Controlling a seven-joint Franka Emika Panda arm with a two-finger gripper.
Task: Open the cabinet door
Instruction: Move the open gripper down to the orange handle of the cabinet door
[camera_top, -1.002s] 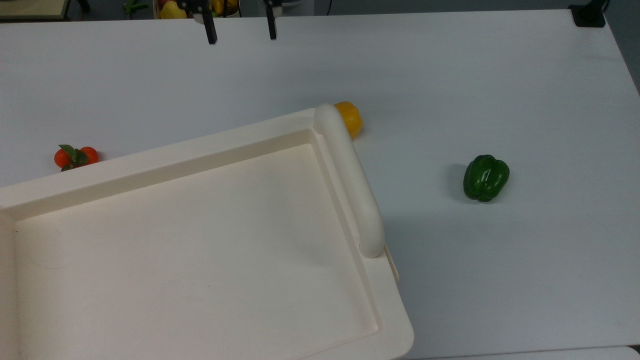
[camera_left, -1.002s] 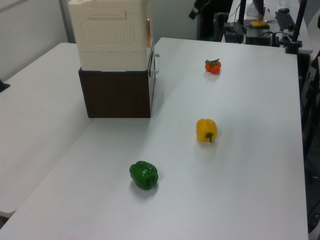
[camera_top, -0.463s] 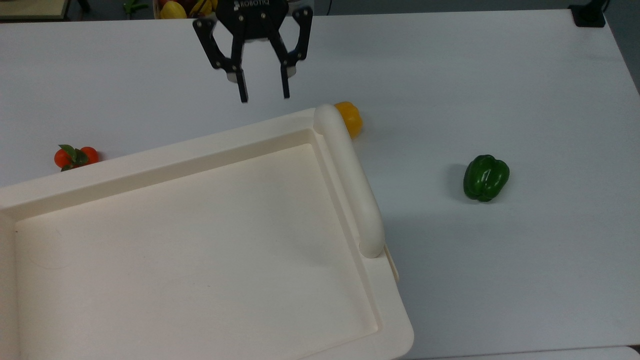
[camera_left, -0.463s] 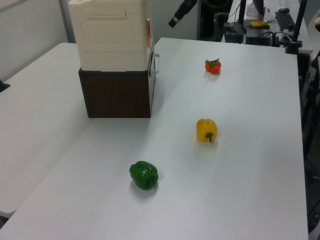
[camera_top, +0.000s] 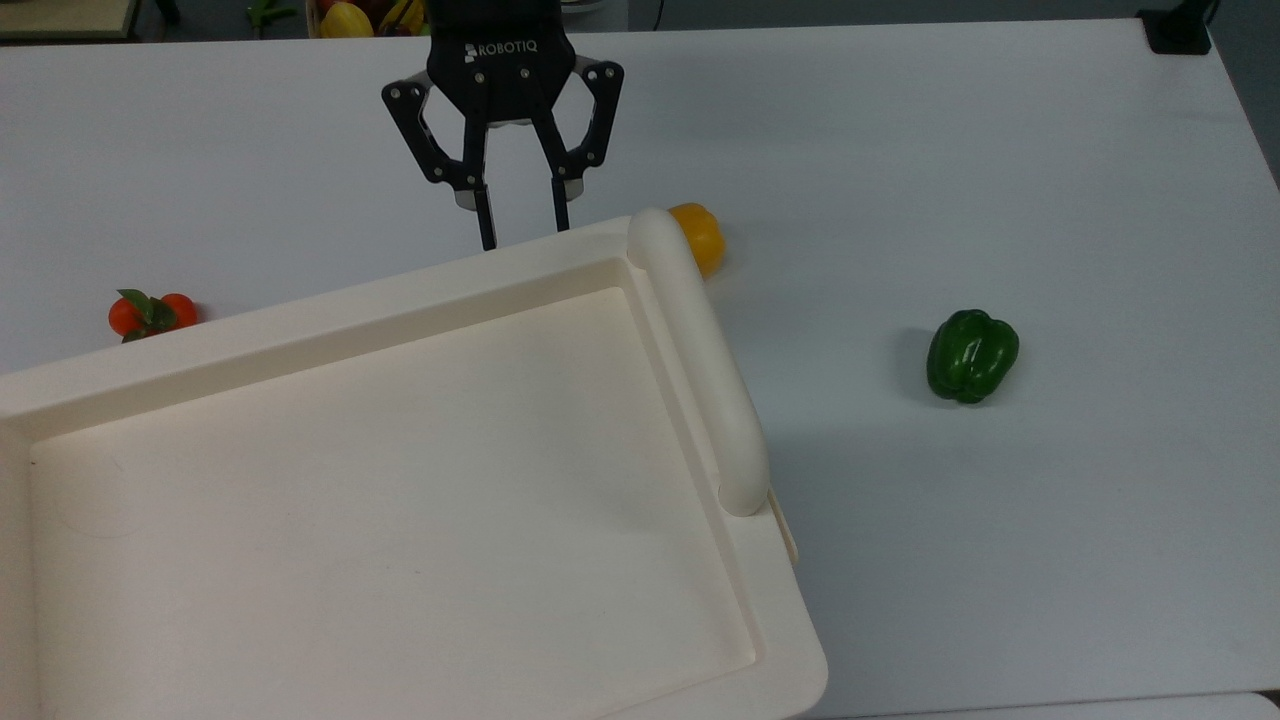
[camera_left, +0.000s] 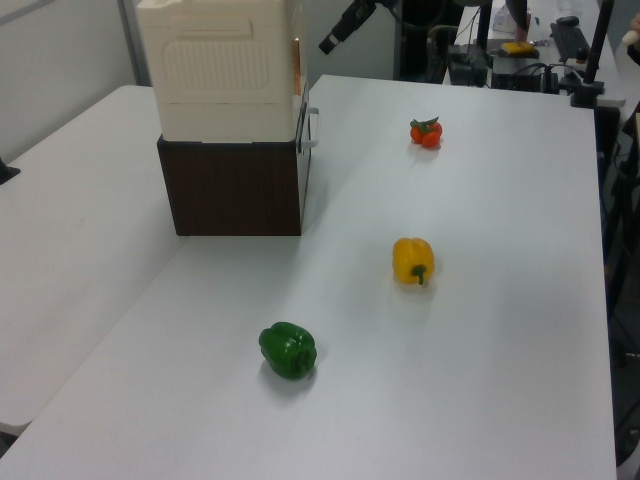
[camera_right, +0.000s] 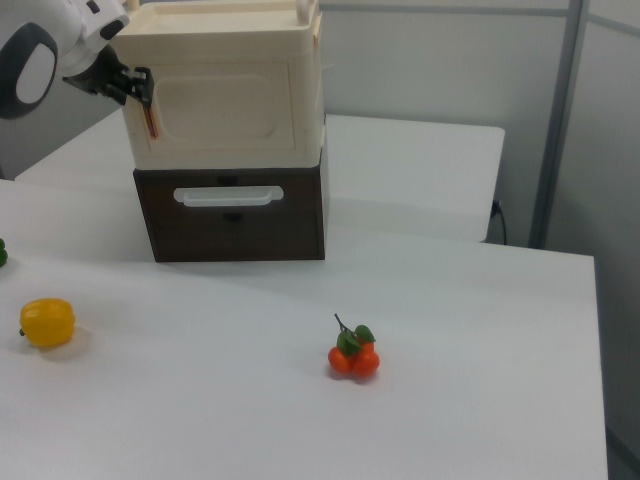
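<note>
The cabinet (camera_top: 380, 480) is a large cream unit with a recessed top and a thick rounded bar (camera_top: 700, 350) along the top view's right edge. In the right view it stands on a dark brown drawer base (camera_right: 235, 215). The cabinet door (camera_right: 228, 100) is the cream front panel there, shut flush, with a reddish-tan strip on its left edge. That strip also shows in the left view (camera_left: 296, 62). My black gripper (camera_top: 523, 232) is open, its fingertips at the cabinet's far rim in the top view. The gripper (camera_right: 138, 88) hangs just left of the door's tan edge.
A yellow pepper (camera_top: 700, 235) lies beside the bar's far end, a green pepper (camera_top: 970, 355) at the top view's right, and a tomato cluster (camera_top: 150, 314) at its left. A thin cream strip (camera_top: 785, 522) juts out below the bar. A white drawer handle (camera_right: 222, 196) sticks out under the door.
The gripper has come in from the top view's upper edge and down toward the cabinet's far rim, near the bar's corner. The cabinet and vegetables have not moved.
</note>
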